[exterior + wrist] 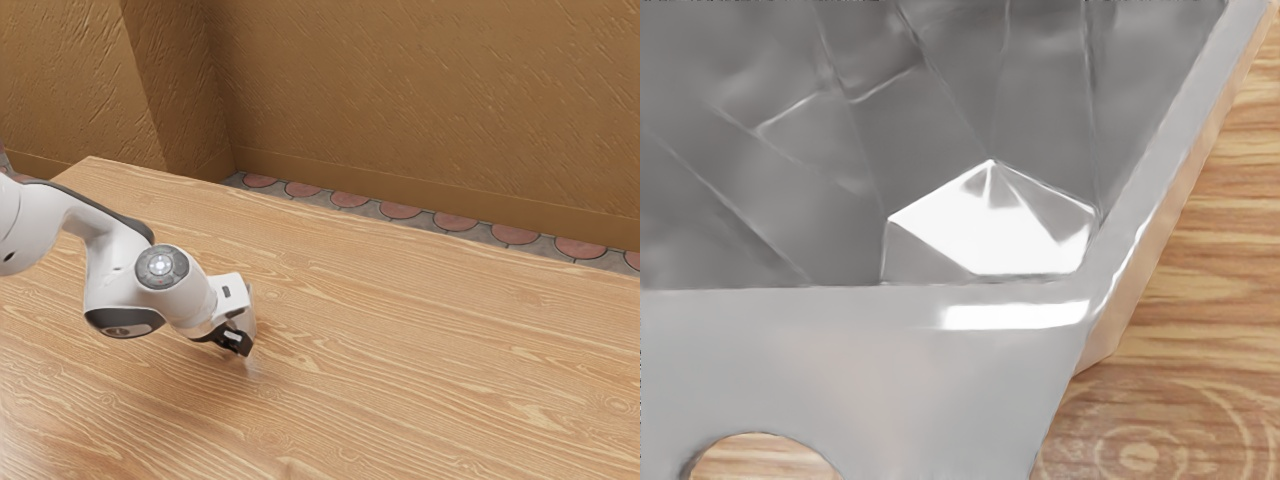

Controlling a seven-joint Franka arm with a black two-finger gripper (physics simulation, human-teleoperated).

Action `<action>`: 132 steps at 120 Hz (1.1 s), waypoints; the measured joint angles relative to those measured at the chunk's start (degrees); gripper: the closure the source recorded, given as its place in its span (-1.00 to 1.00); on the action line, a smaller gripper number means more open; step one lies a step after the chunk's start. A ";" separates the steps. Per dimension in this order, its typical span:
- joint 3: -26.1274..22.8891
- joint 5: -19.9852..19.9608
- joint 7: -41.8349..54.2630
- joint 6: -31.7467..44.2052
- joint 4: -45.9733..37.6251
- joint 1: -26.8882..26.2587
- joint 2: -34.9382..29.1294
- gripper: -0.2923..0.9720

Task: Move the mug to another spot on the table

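The mug (pixel 940 150) is a silvery grey, faceted vessel seen from just above, directly under my hand. Its inner walls slope down to a bright angular bottom (pixel 990 225). Its thick rim (pixel 1160 190) runs beside bare wood. A round hole (pixel 750 462) through the mug's grey side shows wood behind it. In the exterior view my gripper (pixel 237 341) hangs low over the wooden table (pixel 420 330) in its left half, pointing down. A pale edge of the mug (pixel 249 322) shows right beside the black gripper; the hand hides the rest.
The wooden table stretches far toward the exterior view's right and front. Its back edge (pixel 330 205) runs along a strip of red tiles (pixel 400 210) below a brown wall. The white arm (pixel 120 290) lies low at the exterior view's left.
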 joint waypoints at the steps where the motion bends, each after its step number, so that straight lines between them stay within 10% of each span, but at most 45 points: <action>1: 0.00 0.00 0.05 0.00 -0.01 0.00 -0.02 -0.43; 50: 0.25 -2.42 1.28 -2.43 -12.54 -3.72 -22.44 -0.49; 65: 1.17 -13.61 1.61 -12.61 2.96 -7.83 -21.11 -0.50; 97: 4.45 -51.51 11.59 -45.67 39.96 -6.19 -10.41 -0.50; 116: 18.81 -62.90 23.84 -61.34 51.39 -15.96 -8.30 -0.50; 132: 21.42 -68.11 32.93 -69.26 53.39 -14.58 -9.49 -0.50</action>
